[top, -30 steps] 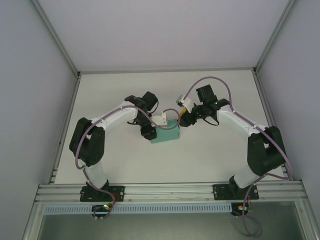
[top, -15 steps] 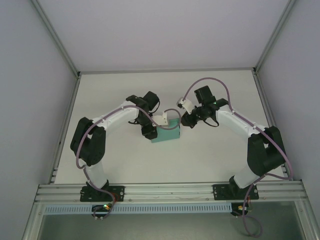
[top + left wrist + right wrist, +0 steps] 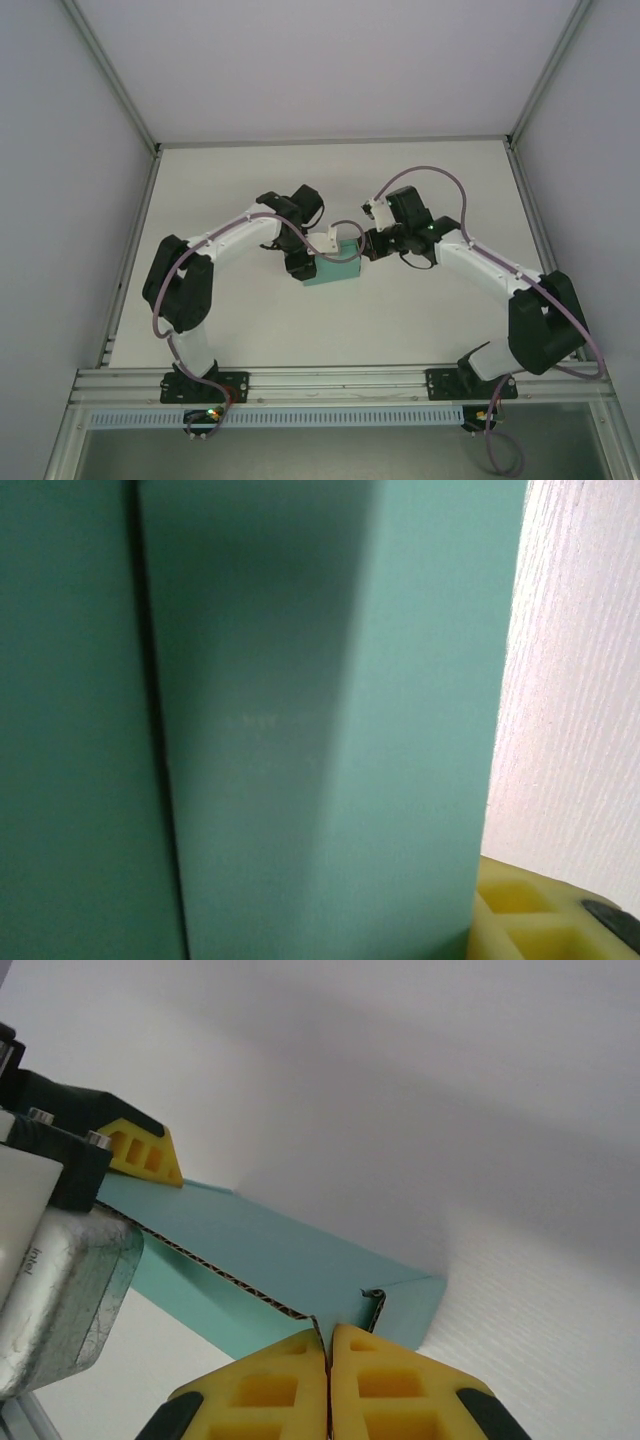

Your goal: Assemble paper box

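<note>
— Where is our paper box (image 3: 333,267)?
— In the middle of the white surface (image 3: 420,310), between our two arms. It's smooth teal card, long and boxy, with a wavy ribbed cut edge.
— Do we hold it?
— Our left gripper (image 3: 299,262) clamps one end between blocky yellow pads (image 3: 530,920). Our right gripper (image 3: 327,1332) is squeezed tight, its tips right at the other end.

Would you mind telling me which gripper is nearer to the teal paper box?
Left. The left gripper clamps the left end of the paper box, card between its fingers. The right gripper, shut, has its tips at the box's right-end flap edge; contact there is unclear.
</note>
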### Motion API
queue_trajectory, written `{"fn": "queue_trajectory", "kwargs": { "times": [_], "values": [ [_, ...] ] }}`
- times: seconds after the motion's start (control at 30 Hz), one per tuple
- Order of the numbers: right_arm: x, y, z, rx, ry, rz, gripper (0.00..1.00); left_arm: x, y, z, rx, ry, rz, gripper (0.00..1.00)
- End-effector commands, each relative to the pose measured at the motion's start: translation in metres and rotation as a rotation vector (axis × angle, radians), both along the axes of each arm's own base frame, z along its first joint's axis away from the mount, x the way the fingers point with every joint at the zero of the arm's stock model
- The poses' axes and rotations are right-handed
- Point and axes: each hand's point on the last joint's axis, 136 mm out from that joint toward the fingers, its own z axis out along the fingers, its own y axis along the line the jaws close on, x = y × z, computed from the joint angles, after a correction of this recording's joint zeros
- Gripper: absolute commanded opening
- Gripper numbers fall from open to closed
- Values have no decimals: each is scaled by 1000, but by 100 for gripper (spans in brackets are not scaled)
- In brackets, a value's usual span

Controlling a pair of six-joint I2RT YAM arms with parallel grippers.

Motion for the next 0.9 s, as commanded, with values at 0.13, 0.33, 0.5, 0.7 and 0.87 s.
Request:
{"fn": "queue_trajectory", "kwargs": {
  "times": [0.13, 0.33, 0.5, 0.7, 0.87],
  "values": [
    [-22, 4, -37, -38, 9, 5, 0, 12, -18, 1, -49, -27, 25, 48],
    [-34, -8, -73, -186, -8, -5, 0, 14, -18, 3, -46, -38, 38, 50],
    [-43, -26, -93, -297, -14, -57, 0, 16, -19, 7, -61, -46, 47, 53],
    [-50, -29, -105, -317, -39, -80, 0, 15, -21, 13, -89, -60, 62, 53],
    [-49, -28, -99, -339, -65, -80, 0, 14, -20, 21, -105, -82, 80, 65]
  ]
}}
